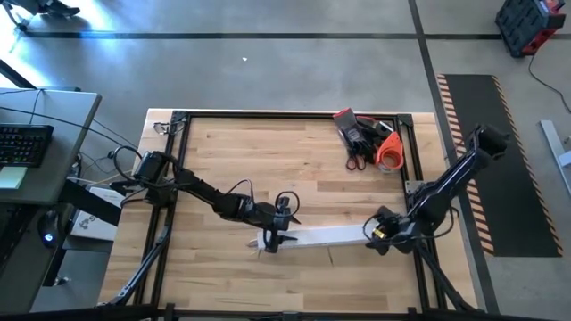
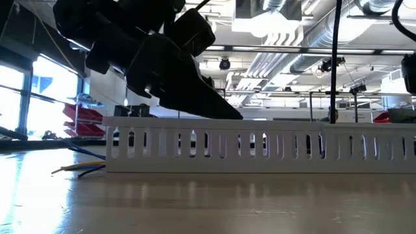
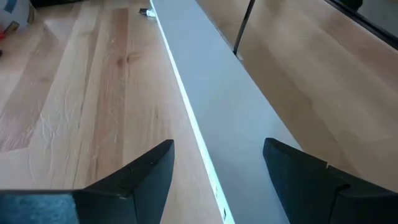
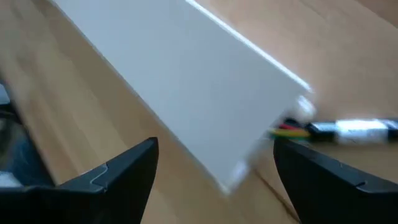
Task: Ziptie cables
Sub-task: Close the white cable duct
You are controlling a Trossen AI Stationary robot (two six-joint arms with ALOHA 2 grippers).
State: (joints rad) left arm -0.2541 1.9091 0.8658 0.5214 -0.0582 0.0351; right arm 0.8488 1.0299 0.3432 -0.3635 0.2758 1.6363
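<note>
Left gripper [image 1: 269, 239] stands at lower centre of the high view, fingers spread and straddling the left end of the long flat white plastic channel strip [image 1: 323, 236], clamping nothing. Thin coloured cables [image 2: 83, 168] trail from that strip's left end in the low view. Right gripper [image 1: 378, 234], lower right, is likewise open over the opposite end. Judgement: centre both sets of jaws squarely across the strip before closing, so it does not skew or trap wires.

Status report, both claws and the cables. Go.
Left claw open over white channel strip. Right claw open at its other end. Cable ends poking out. Nothing blocking.
</note>
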